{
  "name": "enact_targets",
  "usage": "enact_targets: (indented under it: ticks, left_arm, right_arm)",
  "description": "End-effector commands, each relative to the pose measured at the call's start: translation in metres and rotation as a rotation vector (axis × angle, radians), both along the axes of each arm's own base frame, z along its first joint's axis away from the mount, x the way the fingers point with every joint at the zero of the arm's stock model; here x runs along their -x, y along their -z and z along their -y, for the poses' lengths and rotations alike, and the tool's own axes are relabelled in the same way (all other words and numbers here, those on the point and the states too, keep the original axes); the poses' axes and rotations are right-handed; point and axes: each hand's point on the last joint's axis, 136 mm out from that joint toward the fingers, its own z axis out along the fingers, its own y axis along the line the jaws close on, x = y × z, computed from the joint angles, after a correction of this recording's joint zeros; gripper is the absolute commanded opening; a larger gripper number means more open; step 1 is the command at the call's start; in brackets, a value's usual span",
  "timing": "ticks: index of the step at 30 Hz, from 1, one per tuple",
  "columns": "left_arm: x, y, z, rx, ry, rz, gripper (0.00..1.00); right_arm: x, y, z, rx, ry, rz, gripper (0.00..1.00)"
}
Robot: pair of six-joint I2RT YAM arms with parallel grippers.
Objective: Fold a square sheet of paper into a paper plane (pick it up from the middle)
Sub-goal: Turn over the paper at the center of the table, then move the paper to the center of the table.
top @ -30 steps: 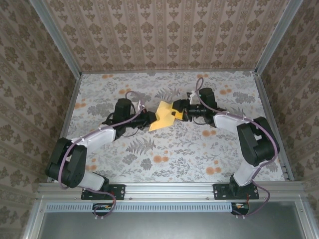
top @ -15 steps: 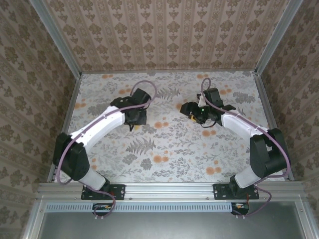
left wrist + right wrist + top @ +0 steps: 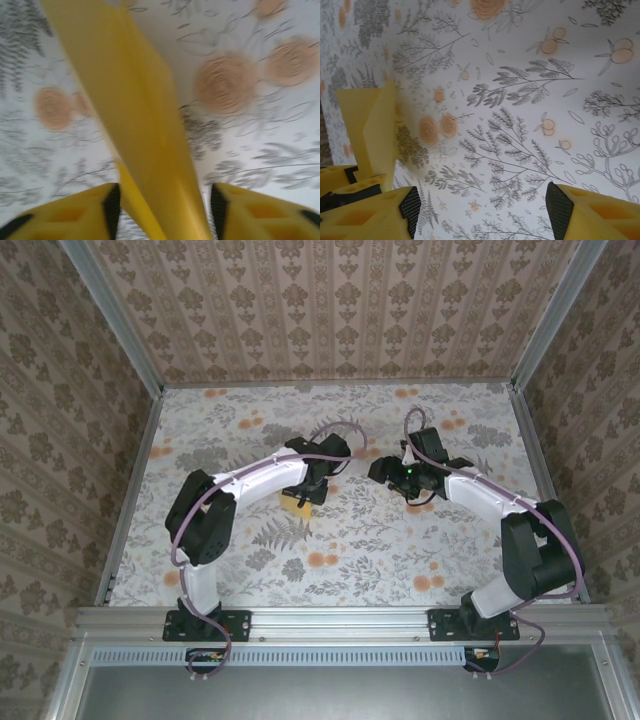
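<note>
Paper (image 3: 294, 506), one yellow sheet folded narrow along a crease, rests just left of centre on the floral table (image 3: 400, 550). The jaws of your left gripper (image 3: 162, 200) stand spread on either side of it. Your right gripper (image 3: 480, 205), also spread and empty, hovers at centre right. Expect the sheet to be featherlight, limp and easily crushed, so take it gently at mid-length, across the crease. One sheet, two grippers.

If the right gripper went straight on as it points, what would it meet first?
Likely the floral table; the right gripper is open with nothing between, and the paper stands aside.
</note>
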Motion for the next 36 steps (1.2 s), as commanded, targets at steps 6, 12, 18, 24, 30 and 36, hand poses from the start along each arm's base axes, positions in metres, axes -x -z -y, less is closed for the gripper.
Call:
enact_targets:
  ticks: [6,12,18,24,30,36]
  left_arm:
    - [-0.014,-0.028,0.014,0.465,-0.089,-0.017,0.80]
    - [-0.021,-0.027,-0.044,0.549,-0.271,0.016,0.82]
    - [-0.017,-0.022,-0.094,0.567,-0.413,0.052,0.83]
    - [-0.011,-0.021,-0.113,0.621,-0.481,0.070,0.88]
    - [-0.009,-0.020,-0.112,0.641,-0.465,0.064,0.93]
    - [-0.009,-0.021,-0.103,0.676,-0.414,0.048,0.98]
  right_arm:
    - [0.011,-0.001,-0.019,-0.012,-0.058,0.033,0.65]
    - [0.027,-0.001,-0.109,-0.069,-0.253,0.062,0.51]
    - [0.043,0.023,-0.180,-0.078,-0.373,0.017,0.41]
    - [0.037,0.056,-0.195,-0.034,-0.387,-0.036,0.38]
    - [0.042,0.083,-0.180,0.036,-0.453,-0.088,0.37]
    - [0.073,0.096,-0.136,0.095,-0.679,-0.122,0.37]
